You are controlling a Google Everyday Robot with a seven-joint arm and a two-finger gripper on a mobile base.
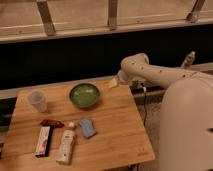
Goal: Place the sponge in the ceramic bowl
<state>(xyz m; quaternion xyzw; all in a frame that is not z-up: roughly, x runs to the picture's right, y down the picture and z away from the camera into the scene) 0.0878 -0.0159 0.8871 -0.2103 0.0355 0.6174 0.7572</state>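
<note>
I see the sponge (pixel 88 127), a small light-blue block, lying flat at 6 o'clock from the bowl (pixel 73 98) and apart from it, its long side running 11 to 5. The bowl is round, glossy green, upright and empty. The gripper (pixel 114 83) hangs at its 2 o'clock, holding nothing.

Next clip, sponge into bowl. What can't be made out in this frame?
All in the camera view:
- Gripper, over the table's far edge, right of the green bowl: finger outlines too small to trace.
- Red-and-white box and white bottle: print too small to read.
- Dark red item beside the box: too small to identify.
- Robot body: cut off by the right and bottom edges.
</note>
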